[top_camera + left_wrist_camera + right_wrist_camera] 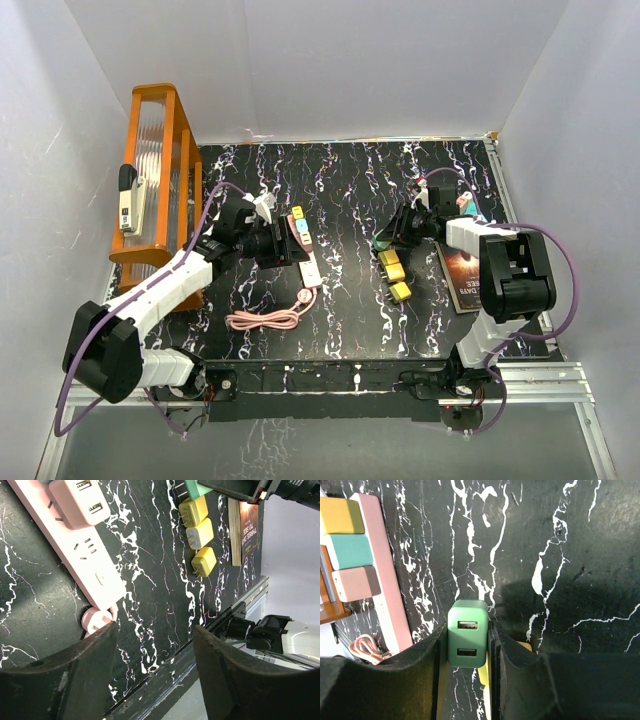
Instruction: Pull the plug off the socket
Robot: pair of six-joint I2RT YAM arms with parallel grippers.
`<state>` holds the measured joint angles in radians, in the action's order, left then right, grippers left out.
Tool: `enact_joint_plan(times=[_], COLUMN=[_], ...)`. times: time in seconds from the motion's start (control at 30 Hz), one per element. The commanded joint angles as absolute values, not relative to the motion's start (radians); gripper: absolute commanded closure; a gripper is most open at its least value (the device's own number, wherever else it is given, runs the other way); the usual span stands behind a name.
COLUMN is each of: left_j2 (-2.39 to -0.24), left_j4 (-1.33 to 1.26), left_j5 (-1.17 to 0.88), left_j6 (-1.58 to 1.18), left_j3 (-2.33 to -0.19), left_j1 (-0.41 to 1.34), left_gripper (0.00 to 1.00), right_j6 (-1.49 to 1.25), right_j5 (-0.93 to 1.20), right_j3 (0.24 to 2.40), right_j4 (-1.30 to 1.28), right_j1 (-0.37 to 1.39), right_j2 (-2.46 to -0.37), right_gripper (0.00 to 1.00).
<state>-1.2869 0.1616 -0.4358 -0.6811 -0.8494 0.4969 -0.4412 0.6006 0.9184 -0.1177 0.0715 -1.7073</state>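
From the top view, the pink power strip (306,248) is lying in the middle of the black marble tabletop (350,190). A yellow, a teal and a pink plug are still sitting in it. The left tool (290,247) is hanging just beside the strip, on its left side. The right tool (390,238) is holding the green plug (379,243) well apart from the strip, near three loose yellow plugs (392,272). A coiled pink cable (265,320) is lying at the near end of the strip. An orange rack (155,170) is standing at the left and a book (462,275) is lying at the right.

In the left wrist view, the left tool (155,630) is standing with its fingers (75,680) wide apart and is gripping nothing. The power strip (75,547) is running under the left finger, not between the two.

In the right wrist view, the right tool (468,626) is pressing both fingers (420,675) against the sides of the green plug (467,647), so it is gripping it. The two USB ports are facing the camera. The power strip (382,580) is lying off to the left, not touching the green plug.
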Motion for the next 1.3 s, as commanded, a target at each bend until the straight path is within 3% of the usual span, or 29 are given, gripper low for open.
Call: enact_joint_plan(times=[0.0, 0.23, 0.5, 0.73, 0.93, 1.27], left_j2=[-1.262, -1.22, -1.202, -1.199, -1.201, -1.185], left_j4=[0.177, 0.215, 0.216, 0.219, 0.231, 0.257], left_j5=[-0.465, -0.444, -0.436, -0.434, -0.408, -0.401], left_j6=[-0.678, -0.665, -0.667, -0.66, -0.653, -0.634], left_j3=[-0.885, -0.88, -0.875, -0.888, -0.904, -0.907], left_j1=[0.503, 0.503, 0.503, 0.503, 0.504, 0.505], left_gripper=[0.38, 0.31, 0.25, 0.19, 0.04, 0.03], right_j6=[-0.407, -0.4, -0.392, -0.385, -0.378, -0.393], right_j5=[0.582, 0.554, 0.521, 0.463, 0.42, 0.414], right_j3=[0.932, 0.939, 0.931, 0.936, 0.931, 0.936], right_j4=[-0.087, -0.097, -0.109, -0.137, -0.153, -0.149], right_j1=[0.069, 0.069, 0.068, 0.069, 0.069, 0.069], right_j2=[-1.724, -1.73, -1.713, -1.674, -1.62, -1.56], right_gripper=[0.84, 0.81, 0.58, 0.5, 0.43, 0.29])
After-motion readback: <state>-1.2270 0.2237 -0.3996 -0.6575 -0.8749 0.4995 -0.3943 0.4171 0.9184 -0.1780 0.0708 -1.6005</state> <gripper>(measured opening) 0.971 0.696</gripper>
